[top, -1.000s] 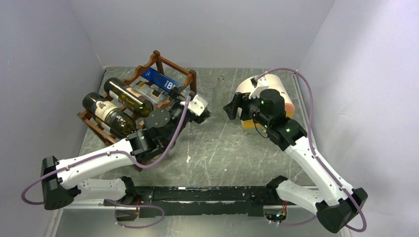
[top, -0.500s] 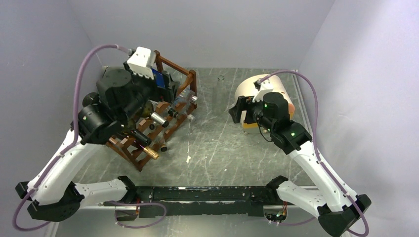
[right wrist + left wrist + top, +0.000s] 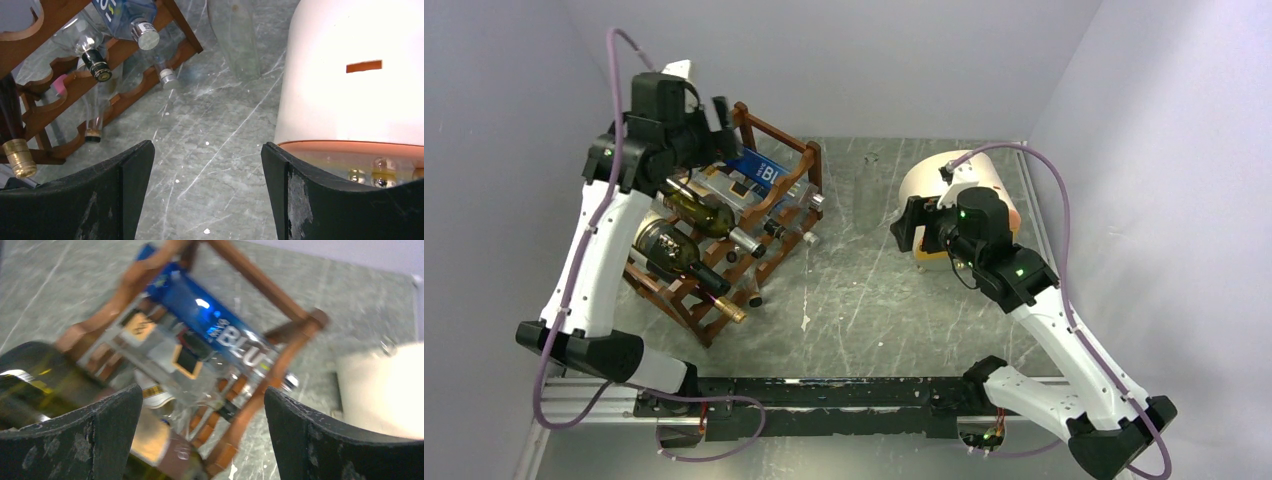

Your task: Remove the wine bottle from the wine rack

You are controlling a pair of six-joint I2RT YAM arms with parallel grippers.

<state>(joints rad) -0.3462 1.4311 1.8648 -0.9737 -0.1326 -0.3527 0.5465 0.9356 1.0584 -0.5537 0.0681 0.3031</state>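
The reddish-brown wine rack [image 3: 786,213] stands tilted at the left of the table and holds several bottles. A blue bottle [image 3: 758,171] lies on top. Two dark green wine bottles [image 3: 696,207] lie lower left, next to clear ones. My left gripper [image 3: 720,118] is open and empty, raised above the rack's back left corner. In the left wrist view my left gripper [image 3: 202,435] frames the blue bottle [image 3: 220,322], a rack rail [image 3: 295,335] and a green bottle [image 3: 30,390]. My right gripper [image 3: 902,224] is open and empty, right of the rack.
A cream-and-orange drum-shaped box [image 3: 972,175] stands just behind my right gripper [image 3: 207,195] and fills the right of the right wrist view [image 3: 360,75]. A clear bottle [image 3: 234,35] stands on the table between box and rack [image 3: 125,95]. Walls close the left, back and right.
My left arm has swung from the rack's front side up and back to above its back left corner, uncovering the bottles. My right arm has hardly moved.
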